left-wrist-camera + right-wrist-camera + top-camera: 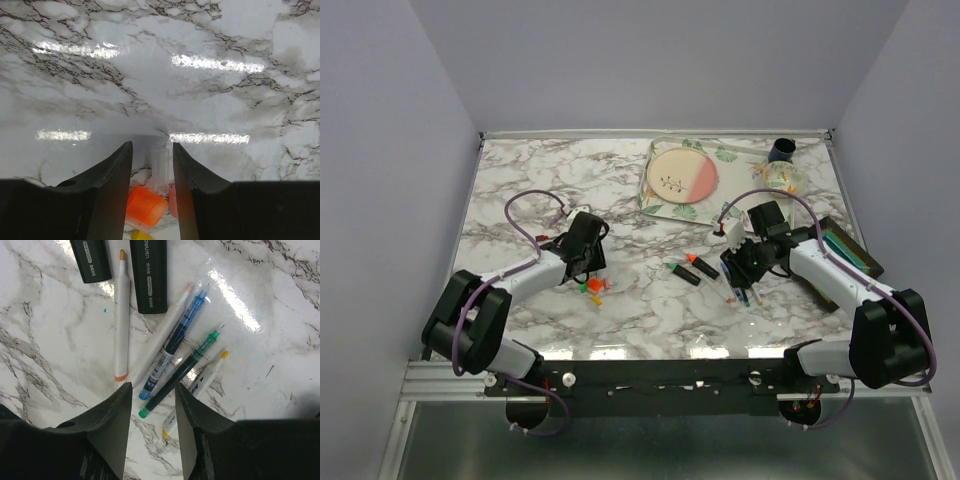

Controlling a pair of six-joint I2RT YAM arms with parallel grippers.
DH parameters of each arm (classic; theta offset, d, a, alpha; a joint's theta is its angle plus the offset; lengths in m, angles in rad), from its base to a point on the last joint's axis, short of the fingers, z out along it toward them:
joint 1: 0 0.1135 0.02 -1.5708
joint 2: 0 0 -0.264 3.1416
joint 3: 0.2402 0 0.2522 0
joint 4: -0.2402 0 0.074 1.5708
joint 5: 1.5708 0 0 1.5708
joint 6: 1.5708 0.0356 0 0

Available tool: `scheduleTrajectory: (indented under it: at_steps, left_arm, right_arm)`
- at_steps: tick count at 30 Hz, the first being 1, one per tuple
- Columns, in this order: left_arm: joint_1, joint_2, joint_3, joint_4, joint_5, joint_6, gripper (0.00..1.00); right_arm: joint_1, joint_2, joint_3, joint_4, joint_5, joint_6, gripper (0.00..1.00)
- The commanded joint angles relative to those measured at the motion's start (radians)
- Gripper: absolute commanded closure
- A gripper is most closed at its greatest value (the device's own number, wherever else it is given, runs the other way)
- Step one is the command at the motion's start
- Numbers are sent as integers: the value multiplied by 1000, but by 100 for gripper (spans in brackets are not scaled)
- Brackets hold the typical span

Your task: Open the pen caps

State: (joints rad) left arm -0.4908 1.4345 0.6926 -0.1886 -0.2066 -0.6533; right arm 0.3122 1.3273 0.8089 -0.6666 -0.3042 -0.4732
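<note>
Orange cap (146, 206) lies on the marble surface (210, 100) just beneath the left hand (152, 146), between its spread fingers. A pink cap (171, 199) sits beside it and a yellow cap (139, 235) nearer the wrist. Right hand (152, 386) is spread too, pinching nothing; bare-tipped thin pens (175, 347) fan out ahead of its fingertips.

Orange cap (145, 206), grey-veined white marble table (150, 75)

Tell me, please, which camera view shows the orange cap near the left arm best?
The left wrist view: the orange cap lies close up, seen between the fingers of the left claw. The top external view gives only a small orange speck; the right wrist view misses it.
</note>
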Motion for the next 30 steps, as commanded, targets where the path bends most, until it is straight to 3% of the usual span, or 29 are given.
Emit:
scheduleTrajectory:
  at_steps: [1, 4, 9, 12, 14, 18, 21, 26, 30]
  left_arm:
    - [40, -20, 64, -15, -4, 8, 50]
    - [104, -46, 93, -3, 13, -18, 42]
    - [225, -48, 143, 18, 50, -142, 17]
    - [287, -3, 218, -15, 41, -199, 7]
    - [322, 73, 330, -96, 9, -259, 7]
    - [333, 256, 597, -459, -86, -403, 15]
    - [333, 374, 749, -576, -108, -477, 18]
    - [347, 440, 756, -528, -65, -597, 26]
    - [360, 492, 797, -526, -54, -640, 27]
  right_arm:
    - [-4, -34, 23, -22, -30, -22, 53]
    - [-4, -39, 24, -24, -30, -28, 52]
    - [-4, -56, 24, -25, -38, -36, 53]
    - [-5, -60, 24, -28, -45, -41, 53]
    - [-4, -63, 24, -30, -50, -42, 53]
    - [-4, -65, 26, -30, -56, -48, 53]
    - [-4, -65, 24, -31, -59, -50, 52]
    - [-4, -80, 19, -31, -62, -51, 53]
    - [-4, -80, 21, -31, -65, -53, 53]
